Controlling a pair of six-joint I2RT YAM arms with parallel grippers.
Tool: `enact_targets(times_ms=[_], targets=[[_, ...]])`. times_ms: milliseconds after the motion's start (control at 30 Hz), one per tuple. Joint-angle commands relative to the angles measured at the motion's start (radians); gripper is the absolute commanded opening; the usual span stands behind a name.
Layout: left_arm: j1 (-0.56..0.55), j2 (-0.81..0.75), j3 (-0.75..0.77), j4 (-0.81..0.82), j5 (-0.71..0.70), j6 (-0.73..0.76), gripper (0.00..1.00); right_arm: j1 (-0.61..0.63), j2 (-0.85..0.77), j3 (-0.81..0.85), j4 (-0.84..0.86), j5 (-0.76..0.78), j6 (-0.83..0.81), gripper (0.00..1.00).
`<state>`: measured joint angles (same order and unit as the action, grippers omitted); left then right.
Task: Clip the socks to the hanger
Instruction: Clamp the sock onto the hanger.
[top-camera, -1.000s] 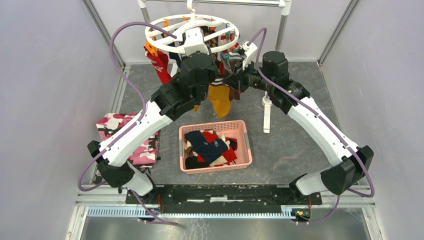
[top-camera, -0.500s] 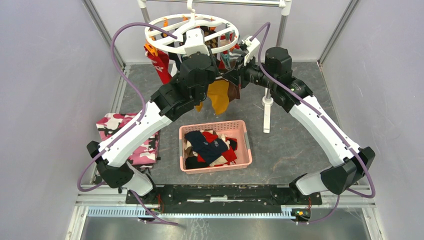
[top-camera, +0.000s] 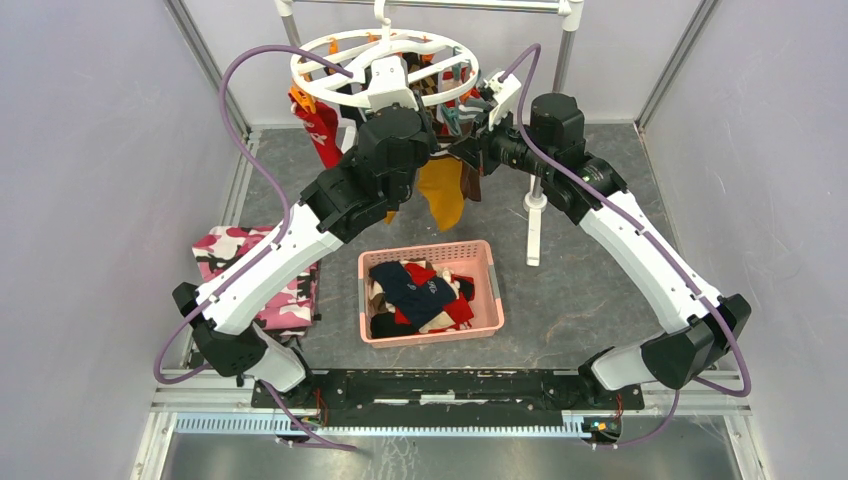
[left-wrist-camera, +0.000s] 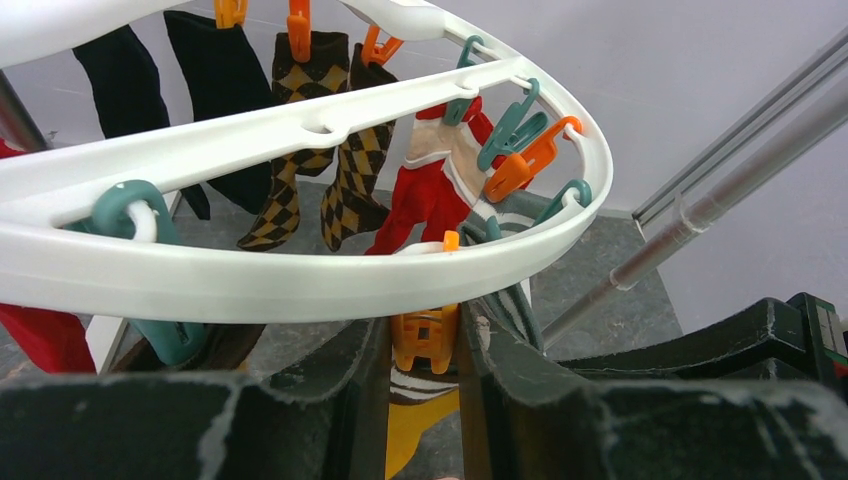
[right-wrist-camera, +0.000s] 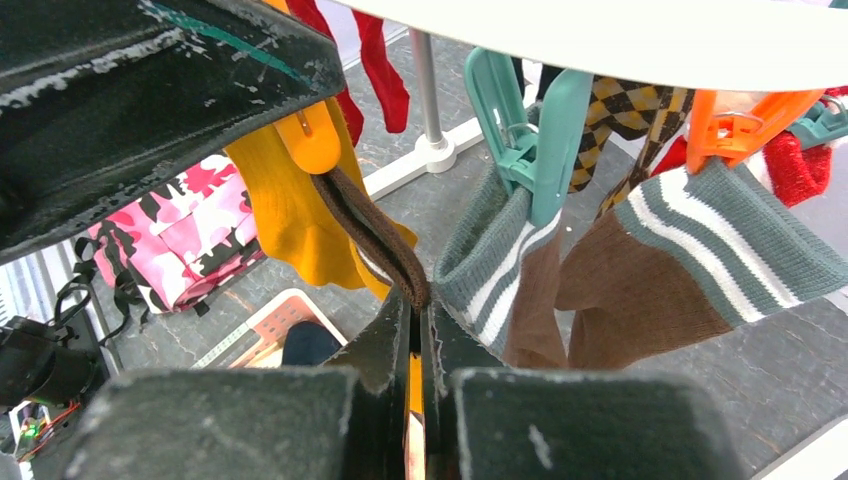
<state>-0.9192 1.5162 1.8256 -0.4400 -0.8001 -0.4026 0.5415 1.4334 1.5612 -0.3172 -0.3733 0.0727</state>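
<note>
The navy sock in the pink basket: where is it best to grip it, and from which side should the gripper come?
Grip the navy sock near its middle, coming straight down from above. It lies on top of the other socks, so nothing covers it. The raised walls of the pink basket would probably block a gripper that comes from the side.

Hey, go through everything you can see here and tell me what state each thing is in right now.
Hanger: hanging by its hook, partly filled.
Left fingers: closed on the orange clip.
Orange clip: squeezed, on the outer ring.
Mustard sock: dangling, brown cuff raised to the orange clip.
Right fingers: shut, pinching the mustard sock's cuff.
Argyle socks: clipped, hanging.
Basket: holds loose socks.
Camouflage cloth: lying flat, untouched.
</note>
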Motion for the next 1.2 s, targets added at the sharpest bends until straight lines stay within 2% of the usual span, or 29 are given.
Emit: enact_targets(times_ms=[0,933,1167], targets=[[0.002,-0.034,0.006,0.037,0.024,0.004,0.02,0.001,-0.02,0.022,0.008,0.044,-0.023,0.0],[0.002,-0.024,0.001,0.043,0.025,0.007,0.02,0.0,-0.015,0.076,0.016,0.004,-0.005,0.0],[0.002,-0.037,0.003,0.046,0.019,-0.003,0.02,0.002,-0.024,0.021,0.011,0.011,-0.02,0.0]])
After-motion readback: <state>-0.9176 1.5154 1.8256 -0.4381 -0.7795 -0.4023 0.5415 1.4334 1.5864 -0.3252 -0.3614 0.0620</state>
